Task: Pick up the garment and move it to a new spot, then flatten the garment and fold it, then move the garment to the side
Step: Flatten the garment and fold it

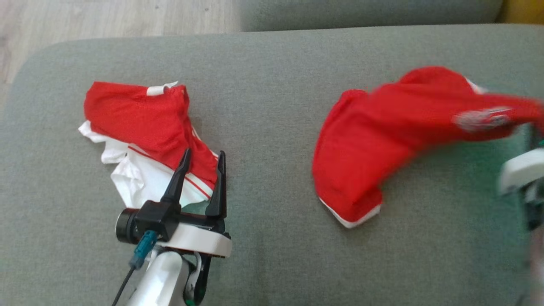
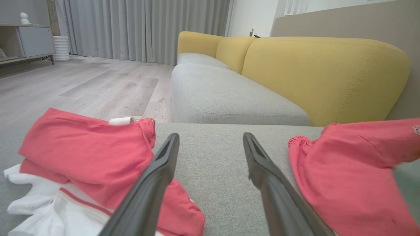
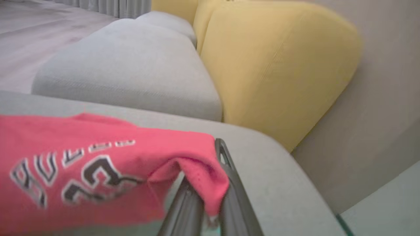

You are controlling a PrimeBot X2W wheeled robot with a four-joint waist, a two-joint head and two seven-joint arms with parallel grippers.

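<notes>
The red printed garment (image 1: 374, 144) lies on the right part of the grey sofa cushion (image 1: 272, 106). Its right end is clamped between the closed fingers of the right end effector (image 3: 206, 157). The left end effector (image 1: 204, 155) is fully open and empty, its fingers over the near edge of a red-and-white garment (image 1: 144, 127) on the cushion's left part.

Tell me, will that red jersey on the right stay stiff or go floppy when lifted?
Probably floppy: the red jersey bunches and drapes over the right fingers pinching its edge. Likely light, since that small pinch carries a fold. The rest would probably trail across the gray cushion.
</notes>
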